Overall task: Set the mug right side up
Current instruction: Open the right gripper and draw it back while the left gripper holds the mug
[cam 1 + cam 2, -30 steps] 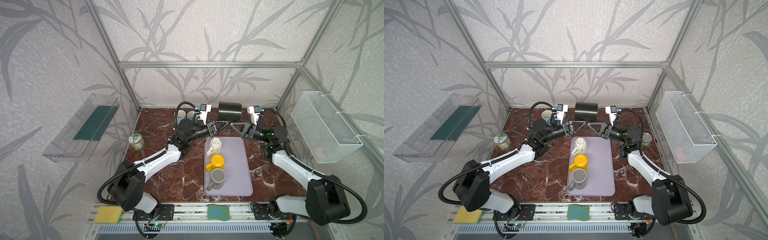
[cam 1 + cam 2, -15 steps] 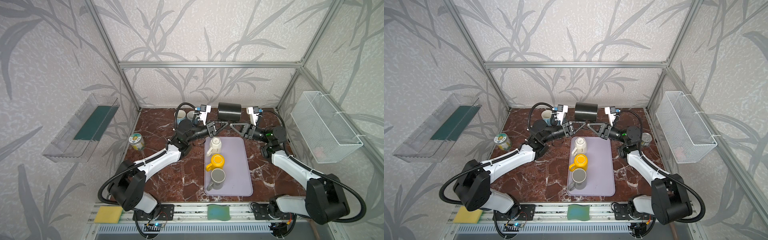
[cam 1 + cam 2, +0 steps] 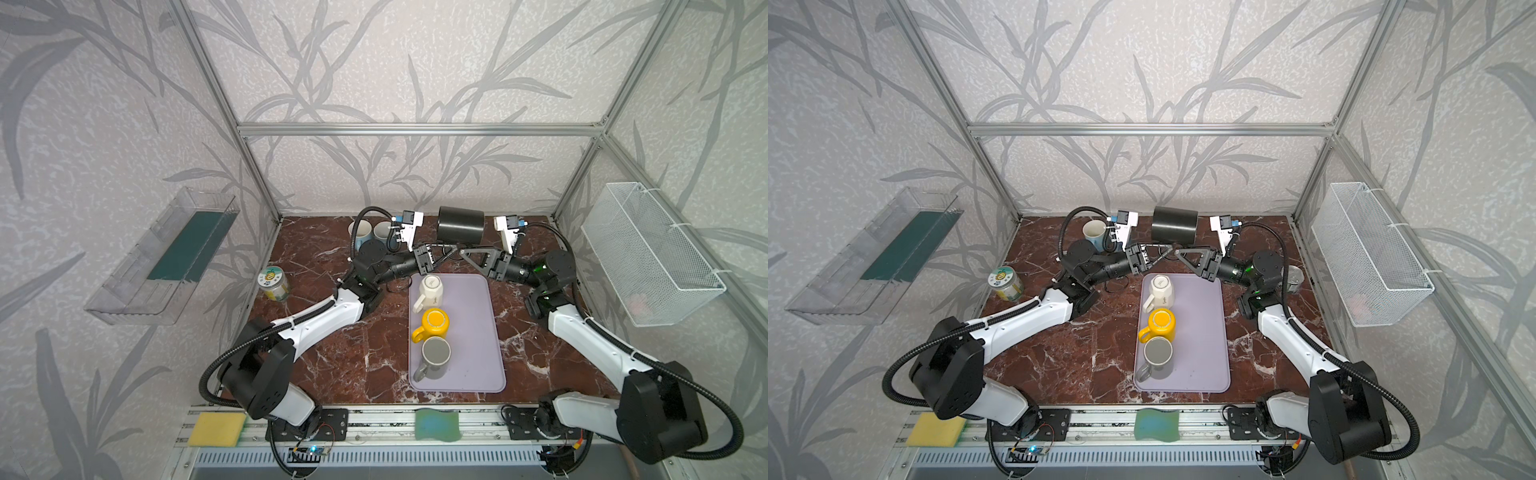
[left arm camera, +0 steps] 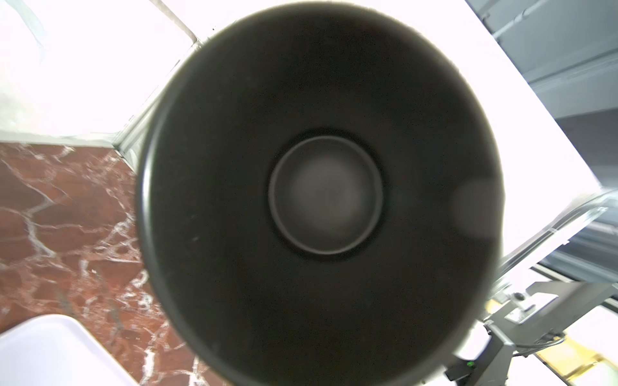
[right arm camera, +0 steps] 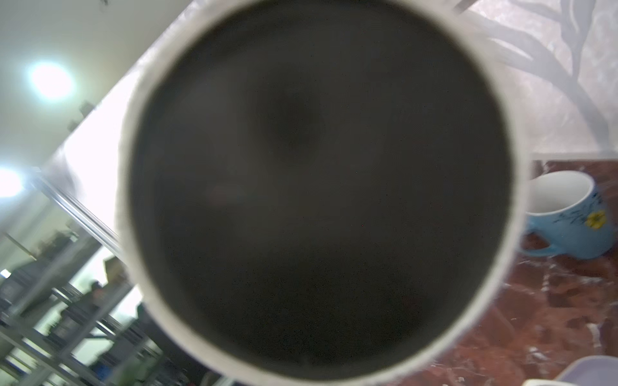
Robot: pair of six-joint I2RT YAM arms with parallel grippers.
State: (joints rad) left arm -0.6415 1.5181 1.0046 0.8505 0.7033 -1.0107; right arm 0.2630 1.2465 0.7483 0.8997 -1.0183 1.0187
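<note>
Pos: black mug (image 3: 460, 226) on side, aloft just above L gripper (image 3: 451, 248), clenched, prob. on its handle. R gripper (image 3: 463, 251) adjacent, state unclear. Likely rigid, slick, breakable: hold by handle or rim

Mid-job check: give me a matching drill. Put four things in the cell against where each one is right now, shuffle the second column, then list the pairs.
Things
1. black mug
2. yellow mug
3. jar
4. green sponge

Places
A. on the front rail
B. on its side at the back of the cell
C. on the purple tray
D. standing upright on the marble table

Pairs: 1-B; 2-C; 3-D; 4-A
</note>
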